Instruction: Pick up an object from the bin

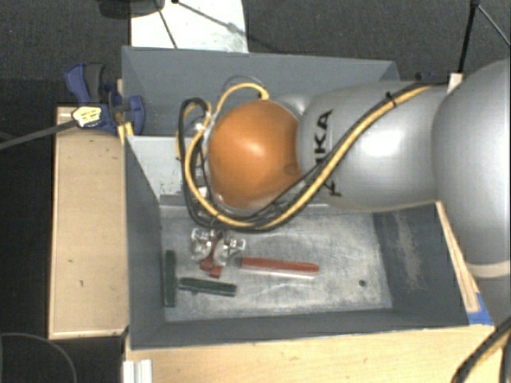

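grey metal bin (145, 238) seen from above, sloped walls, floor scuffed pale toward the middle. reaching in from the right, silver arm (383, 146) with a rounded orange cover (249, 159) at the wrist, yellow and black cables (194, 183) looped round that cover. below the cover, low over the left half of the floor, gripper (214, 252), pointing down. state of the pincer: cannot tell, apart or together, too much hidden by the metal parts and the cover above. right at its tip, small dark-red piece (210, 269), on or just above the floor; clamped or merely beneath: cannot tell. just right of the gripper, lying flat and nearly level across the floor, slim red stick (281, 267) with a paler, glassy stretch along it, left end close by the dark-red piece; joined to it or separate: cannot tell. left of the gripper, near the left wall, dark green bar (169, 278) lying front to back. beside its near end, second dark green bar (207, 287) lying crosswise, just in front of the dark-red piece. well apart to the right, tiny dark speck (362, 283) on bare floor.
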Tool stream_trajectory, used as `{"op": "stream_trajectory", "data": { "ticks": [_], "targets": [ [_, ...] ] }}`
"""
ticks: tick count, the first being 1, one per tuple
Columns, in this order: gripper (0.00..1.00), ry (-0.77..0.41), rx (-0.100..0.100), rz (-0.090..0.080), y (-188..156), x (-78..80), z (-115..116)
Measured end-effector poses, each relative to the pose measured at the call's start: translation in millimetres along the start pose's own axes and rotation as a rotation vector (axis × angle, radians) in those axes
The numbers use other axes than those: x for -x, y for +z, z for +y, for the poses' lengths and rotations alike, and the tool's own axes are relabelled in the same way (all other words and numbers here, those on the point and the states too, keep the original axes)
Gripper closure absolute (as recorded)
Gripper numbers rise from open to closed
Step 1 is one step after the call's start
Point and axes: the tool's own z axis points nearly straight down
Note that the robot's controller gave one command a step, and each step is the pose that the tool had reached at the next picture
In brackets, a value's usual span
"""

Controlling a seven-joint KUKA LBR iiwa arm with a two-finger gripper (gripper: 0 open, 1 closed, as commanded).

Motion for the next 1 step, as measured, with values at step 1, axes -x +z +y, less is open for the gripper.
{"op": "stream_trajectory", "data": {
  "ticks": [1],
  "targets": [
    [1.0,0.0,0.002,0.002,-9.8,-0.3,0.6]
  ]
}}
